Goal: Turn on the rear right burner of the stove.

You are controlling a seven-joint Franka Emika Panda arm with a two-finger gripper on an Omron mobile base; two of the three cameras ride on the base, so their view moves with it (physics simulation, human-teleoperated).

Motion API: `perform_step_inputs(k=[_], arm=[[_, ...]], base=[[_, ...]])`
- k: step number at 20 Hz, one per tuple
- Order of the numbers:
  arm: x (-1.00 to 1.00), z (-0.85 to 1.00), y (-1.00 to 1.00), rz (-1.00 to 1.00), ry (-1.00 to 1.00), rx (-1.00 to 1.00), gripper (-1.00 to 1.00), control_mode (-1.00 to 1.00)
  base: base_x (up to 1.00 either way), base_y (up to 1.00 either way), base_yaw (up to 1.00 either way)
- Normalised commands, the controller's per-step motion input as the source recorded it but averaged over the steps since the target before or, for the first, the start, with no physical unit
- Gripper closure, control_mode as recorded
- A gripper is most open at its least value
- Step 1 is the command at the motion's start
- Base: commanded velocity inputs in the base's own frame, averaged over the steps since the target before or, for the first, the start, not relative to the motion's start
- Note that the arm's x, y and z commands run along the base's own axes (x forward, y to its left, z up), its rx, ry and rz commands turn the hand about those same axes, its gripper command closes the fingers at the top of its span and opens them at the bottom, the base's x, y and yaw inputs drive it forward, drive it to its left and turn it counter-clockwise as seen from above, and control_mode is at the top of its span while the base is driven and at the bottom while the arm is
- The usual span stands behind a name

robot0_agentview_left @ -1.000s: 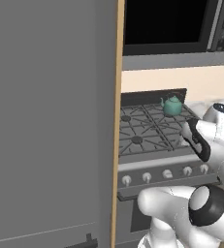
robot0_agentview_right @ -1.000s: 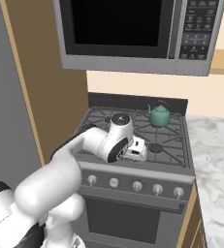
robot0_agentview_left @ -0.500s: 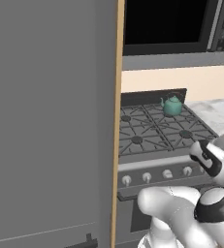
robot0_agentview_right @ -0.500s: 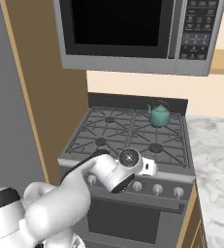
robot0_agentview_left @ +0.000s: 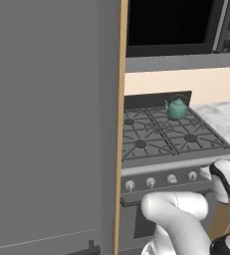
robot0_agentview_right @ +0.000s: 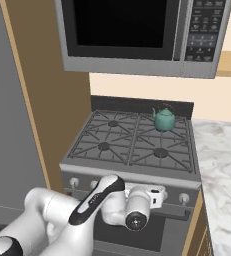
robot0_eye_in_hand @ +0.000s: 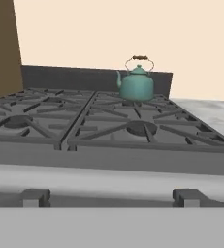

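Knobs point(robot0_agentview_right: 184, 198), a silver row running left to right across the front panel of the stove point(robot0_agentview_right: 132, 172): my gripper point(robot0_agentview_right: 159, 196) is sitting low before that panel toward its right end, my two finger tips point(robot0_eye_in_hand: 35, 197) looking level over the front edge. Rear right burner point(robot0_agentview_right: 163, 129): it is lying up and beyond me at the back, under the teal kettle point(robot0_agentview_right: 164, 119). Jaws: tips are standing well apart, holding nothing, and the knob I am judging to be mine is just to my right.

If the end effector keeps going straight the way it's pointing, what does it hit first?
Probably the front edge of the stove, just above the knob row; depth is hard to judge. The teal kettle sits far behind.
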Motion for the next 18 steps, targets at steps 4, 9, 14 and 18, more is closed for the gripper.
perform_step_inputs(k=[4, 9, 14, 18], arm=[[-0.09, -0.01, -0.36, 0.00, -0.02, 0.00, -1.00, -1.00], [0.00, -0.05, 0.00, 0.00, 0.00, 0.00, -1.00, -1.00], [0.00, -0.29, -0.01, 0.00, -0.01, 0.00, -1.00, -1.00], [-0.07, -0.33, -0.11, 0.00, -0.08, 0.00, -1.00, -1.00]], base=[[0.00, 0.00, 0.00], [0.00, 0.00, 0.00], [0.00, 0.00, 0.00], [0.00, 0.00, 0.00]])
